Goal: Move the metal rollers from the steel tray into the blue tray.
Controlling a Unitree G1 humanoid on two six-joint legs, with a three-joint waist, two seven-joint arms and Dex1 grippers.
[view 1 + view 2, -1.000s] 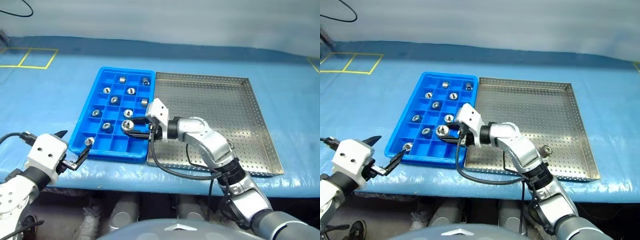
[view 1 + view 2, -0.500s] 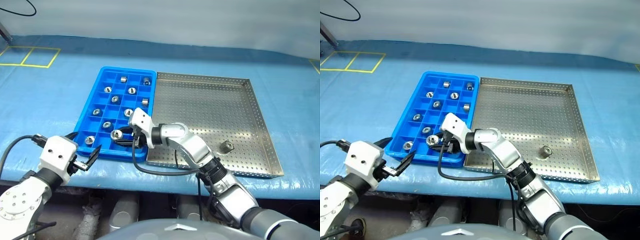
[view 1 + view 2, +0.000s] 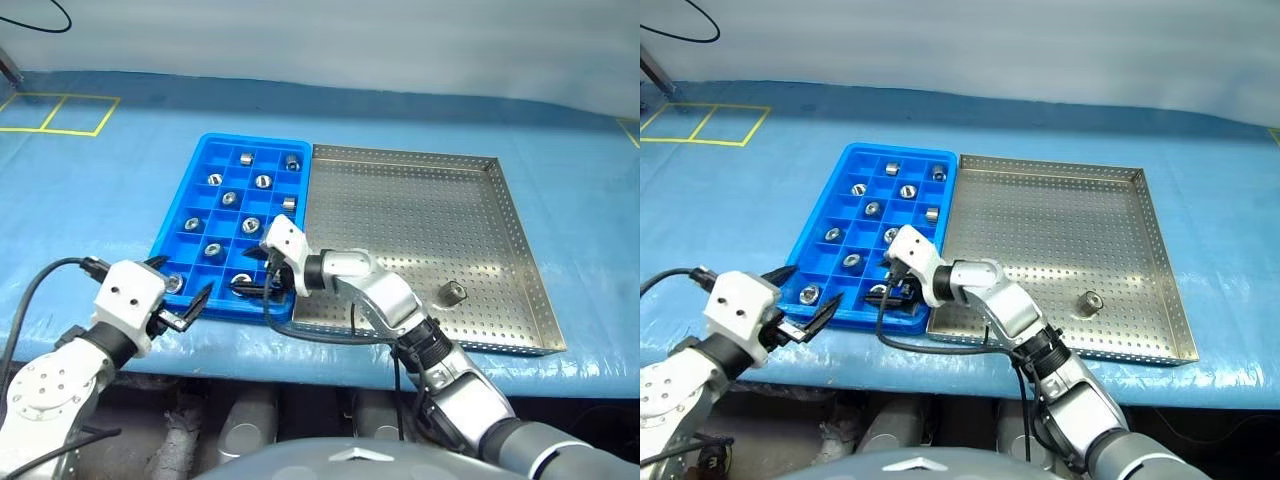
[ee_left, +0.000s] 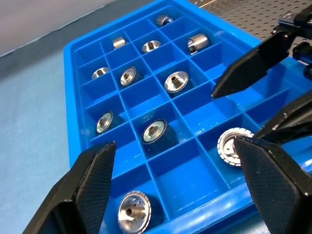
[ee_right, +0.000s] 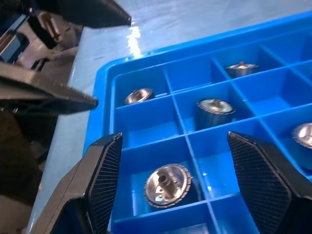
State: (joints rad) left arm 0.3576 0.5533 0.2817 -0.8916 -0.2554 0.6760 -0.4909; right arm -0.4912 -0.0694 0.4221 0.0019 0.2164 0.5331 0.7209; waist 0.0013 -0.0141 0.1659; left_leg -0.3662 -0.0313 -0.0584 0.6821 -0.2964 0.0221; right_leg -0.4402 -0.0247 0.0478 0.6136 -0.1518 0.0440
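Note:
The blue tray (image 3: pixel 255 139) lies left of the steel tray (image 3: pixel 420 215), their long sides touching. Several metal rollers sit in its cells. One roller (image 3: pixel 453 293) stands alone on the steel tray near the front right. My right gripper (image 3: pixel 243 277) hangs open over the blue tray's front row. A roller (image 5: pixel 166 185) lies loose in the cell below its fingers (image 5: pixel 105 180). My left gripper (image 3: pixel 182 280) is open at the tray's front left corner, over another roller (image 4: pixel 131 212), holding nothing. The right gripper's black fingers (image 4: pixel 251 66) show in the left wrist view.
Both trays rest on a blue-covered table (image 3: pixel 90 200) whose front edge runs just below them. Yellow tape lines (image 3: pixel 60 115) mark the cover at the far left. A black cable (image 3: pixel 330 335) loops from my right wrist over the steel tray's front rim.
My right gripper has opened and let its roller drop into a front-row cell of the blue tray. My left gripper has moved in toward the tray's front left corner.

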